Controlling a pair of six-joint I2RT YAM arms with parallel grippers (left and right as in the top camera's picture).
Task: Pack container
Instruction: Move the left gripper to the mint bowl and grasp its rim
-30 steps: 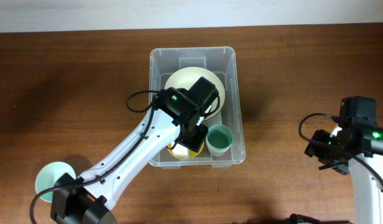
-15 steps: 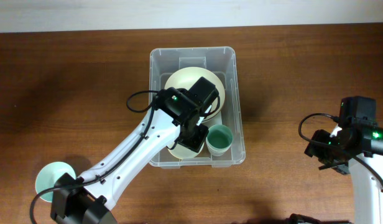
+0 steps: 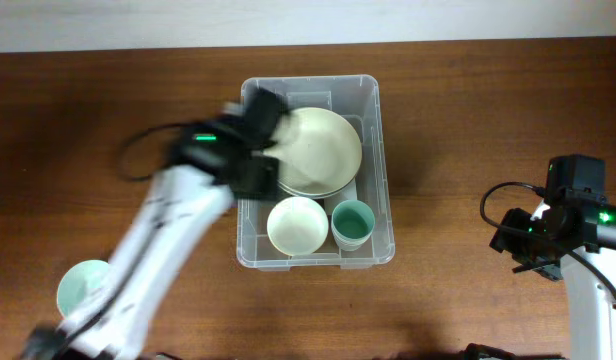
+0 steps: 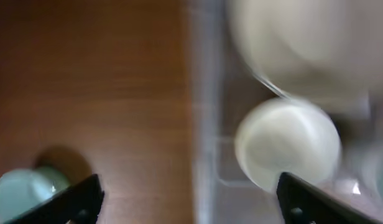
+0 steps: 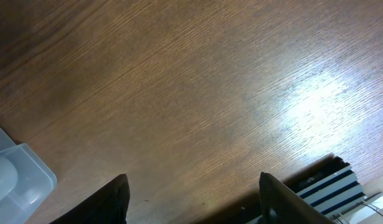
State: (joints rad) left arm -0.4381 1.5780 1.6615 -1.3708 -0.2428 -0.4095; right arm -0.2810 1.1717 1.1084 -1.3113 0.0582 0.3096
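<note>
The clear plastic container (image 3: 381, 150) stands mid-table. Inside it lie a large cream plate (image 3: 323, 150), a cream bowl (image 3: 296, 225) and a teal cup (image 3: 353, 224). A pale green bowl (image 3: 81, 288) sits on the table at the front left. My left gripper (image 3: 256, 170) is blurred by motion over the container's left wall, open and empty. In the left wrist view the container wall (image 4: 204, 124), the cream bowl (image 4: 288, 146) and the green bowl (image 4: 23, 193) show. My right gripper (image 5: 194, 199) is open and empty over bare table at the right.
The table is dark brown wood (image 3: 108, 120). The right arm's base (image 3: 568, 215) sits near the right edge. A corner of the container (image 5: 14, 177) shows at the left of the right wrist view. A striped dark object (image 5: 328, 183) lies at that view's lower right.
My left gripper has let go of the cream bowl inside the container and swung fast up and to the left, out over the container's left wall. The right arm has not moved.
</note>
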